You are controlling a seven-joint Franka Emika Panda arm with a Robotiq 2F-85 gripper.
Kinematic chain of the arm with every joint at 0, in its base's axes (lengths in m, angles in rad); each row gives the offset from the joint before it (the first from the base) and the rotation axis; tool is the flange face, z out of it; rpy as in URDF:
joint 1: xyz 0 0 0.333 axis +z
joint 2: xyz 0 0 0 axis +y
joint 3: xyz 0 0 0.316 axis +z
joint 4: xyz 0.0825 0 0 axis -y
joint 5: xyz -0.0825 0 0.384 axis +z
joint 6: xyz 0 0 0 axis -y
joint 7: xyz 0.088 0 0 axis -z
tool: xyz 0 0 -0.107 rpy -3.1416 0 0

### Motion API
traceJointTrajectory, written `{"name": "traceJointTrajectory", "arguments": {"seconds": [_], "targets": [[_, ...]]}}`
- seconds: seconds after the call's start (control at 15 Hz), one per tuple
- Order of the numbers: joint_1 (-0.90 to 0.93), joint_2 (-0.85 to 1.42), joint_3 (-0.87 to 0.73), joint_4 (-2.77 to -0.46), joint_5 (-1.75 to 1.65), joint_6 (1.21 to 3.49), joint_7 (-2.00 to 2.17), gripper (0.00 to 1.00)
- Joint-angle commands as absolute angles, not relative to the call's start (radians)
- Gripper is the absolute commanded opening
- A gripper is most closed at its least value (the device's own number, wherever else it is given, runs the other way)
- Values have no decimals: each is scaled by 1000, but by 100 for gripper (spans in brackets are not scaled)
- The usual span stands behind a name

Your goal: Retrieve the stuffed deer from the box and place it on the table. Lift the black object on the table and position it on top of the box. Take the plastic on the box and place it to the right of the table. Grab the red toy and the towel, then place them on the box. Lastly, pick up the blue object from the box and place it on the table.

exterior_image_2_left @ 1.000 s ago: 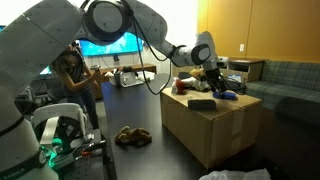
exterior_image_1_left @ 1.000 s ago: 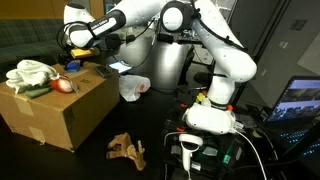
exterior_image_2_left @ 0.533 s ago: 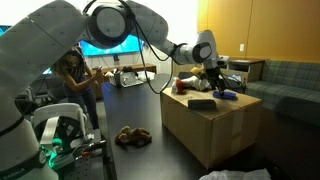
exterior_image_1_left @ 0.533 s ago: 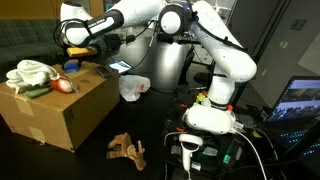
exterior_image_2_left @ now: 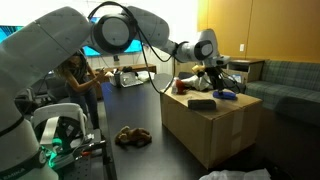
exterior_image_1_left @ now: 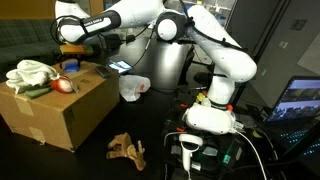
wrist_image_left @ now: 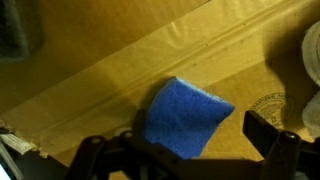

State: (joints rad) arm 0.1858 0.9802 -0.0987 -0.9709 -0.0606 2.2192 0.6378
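In the wrist view the gripper (wrist_image_left: 176,140) is seen with its jaws spread wide and nothing held between them. Its two dark fingers (wrist_image_left: 268,133) enter from the bottom edge, one at lower left and one at lower right. Between them in the frame, but apart from both, the blue object (wrist_image_left: 185,118) lies flat on the brown top of the box (wrist_image_left: 100,80), beside a strip of tape running diagonally across the cardboard.

In an exterior view the gripper (exterior_image_1_left: 62,34) is held above the far edge of the box (exterior_image_1_left: 55,110), at the upper left of the frame, clear of everything on it. On the box top a crumpled white towel (exterior_image_1_left: 30,73) is seen at the left. The red toy (exterior_image_1_left: 63,85) rests just to the right of it, and a green object (exterior_image_1_left: 35,92) lies at the towel's lower edge.

In an exterior view the black object (exterior_image_2_left: 203,103) is seen near the middle of the box (exterior_image_2_left: 215,130). The blue object (exterior_image_2_left: 228,95) lies to its upper right, under the gripper (exterior_image_2_left: 213,70).

The plastic (exterior_image_1_left: 135,87) is found on the table (exterior_image_1_left: 90,165) just right of the box. The stuffed deer (exterior_image_1_left: 127,150) lies sprawled on the table at lower centre of the frame, apart from the box. It is also seen in an exterior view (exterior_image_2_left: 133,136), left of the carton. A white hand controller stands at the robot's base.
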Motion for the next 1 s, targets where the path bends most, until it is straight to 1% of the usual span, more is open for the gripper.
{"name": "traceJointTrajectory", "arguments": {"seconds": [0.0,0.4,0.53,0.6,0.73,0.8,0.87,0.93], "targets": [[212,1061,-142,-814,-72,2134,756,100],[261,1132,-213,-702,-176,2008,919,100],[275,1154,-227,-671,-217,1958,948,87],[277,1163,-227,-658,-231,1934,953,73],[280,1179,-229,-644,-236,1914,951,51],[276,1182,-223,-636,-234,1909,944,44],[271,1185,-217,-633,-228,1907,937,40],[268,1187,-215,-628,-225,1904,935,39]]}}
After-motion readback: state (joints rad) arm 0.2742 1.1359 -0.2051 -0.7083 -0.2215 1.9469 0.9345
